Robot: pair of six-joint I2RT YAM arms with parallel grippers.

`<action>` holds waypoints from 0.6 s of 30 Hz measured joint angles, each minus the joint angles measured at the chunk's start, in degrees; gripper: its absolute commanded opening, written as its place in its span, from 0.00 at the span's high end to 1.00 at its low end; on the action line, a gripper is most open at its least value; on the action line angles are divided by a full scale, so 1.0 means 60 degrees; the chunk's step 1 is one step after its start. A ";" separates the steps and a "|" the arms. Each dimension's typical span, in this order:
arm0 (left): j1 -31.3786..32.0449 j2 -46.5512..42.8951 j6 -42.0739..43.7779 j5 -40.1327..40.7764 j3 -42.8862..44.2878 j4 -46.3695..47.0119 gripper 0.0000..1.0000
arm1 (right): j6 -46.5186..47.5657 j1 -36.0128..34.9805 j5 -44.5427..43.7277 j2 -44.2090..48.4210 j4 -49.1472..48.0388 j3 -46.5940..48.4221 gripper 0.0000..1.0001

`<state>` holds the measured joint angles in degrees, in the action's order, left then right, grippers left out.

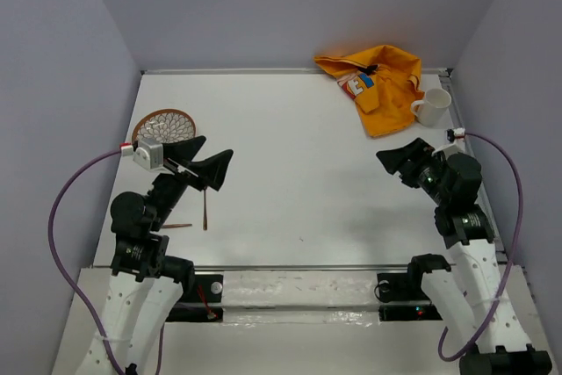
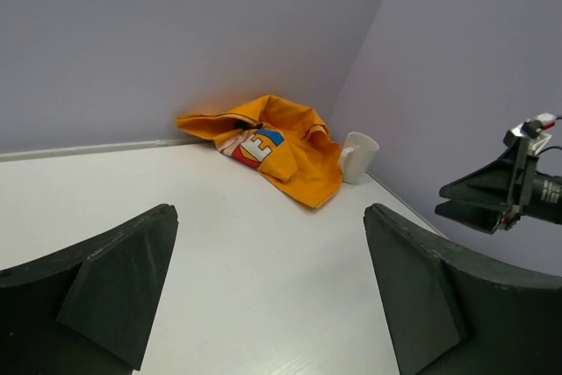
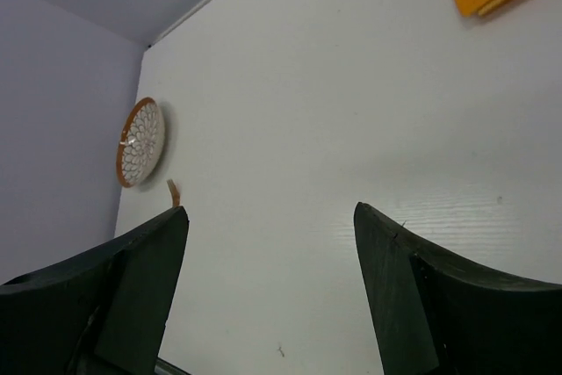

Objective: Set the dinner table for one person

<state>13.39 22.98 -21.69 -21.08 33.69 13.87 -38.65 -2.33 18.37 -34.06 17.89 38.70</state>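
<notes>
White matte surface under inspection: the dinner table (image 1: 299, 173) fills the enclosure between pale lilac walls and lies under and ahead of both arms, whose bases sit at its near edge.

Left pincer (image 1: 206, 161): raised above the near left part of the table, jaws spread wide, nothing between them. Its own camera shows only bare tabletop in the gap.

Right pincer (image 1: 401, 159): raised above the near right part, jaws likewise parted and holding nothing, again with bare tabletop in the gap.

Items, nearest first:
- A thin brown stick-like utensil (image 1: 205, 210) lies flat on the table just on the near side of the left pincer, pointing away from the arm bases. Its type cannot be made out.
- A second, shorter brown piece (image 1: 176, 227) lies close to it, nearer the left arm's base and turned crosswise.
- A round plate (image 1: 164, 126) with an orange rim and a white lattice pattern lies flat just beyond and outboard of the left pincer.
- A crumpled orange cloth (image 1: 378, 85) with a printed patch lies well beyond the right pincer, in the far right corner.
- A white mug (image 1: 430, 108) stands upright just beside the cloth's outer edge, also beyond the right pincer.
</notes>
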 measured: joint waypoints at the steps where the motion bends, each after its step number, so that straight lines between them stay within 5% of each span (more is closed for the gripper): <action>1: 0.0000 0.0022 0.0033 -0.0029 0.0007 0.0000 0.01 | -0.0211 0.0000 -0.0025 -0.0135 -0.0248 -0.0324 0.18; 11: 0.0000 0.0124 0.0029 -0.0095 0.0007 0.0011 0.01 | -0.1264 -0.1184 -0.1898 -0.2273 -0.2816 -0.1479 0.22; 18: -0.0004 0.0277 -0.0007 0.0102 0.0004 -0.0058 0.01 | -0.1785 -0.2335 -0.3785 -0.5413 -0.5067 -0.1472 0.30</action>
<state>13.37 24.64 -21.74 -20.47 33.71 13.52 -49.36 -16.34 -4.34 -66.54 -12.51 29.87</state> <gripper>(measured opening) 0.989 0.735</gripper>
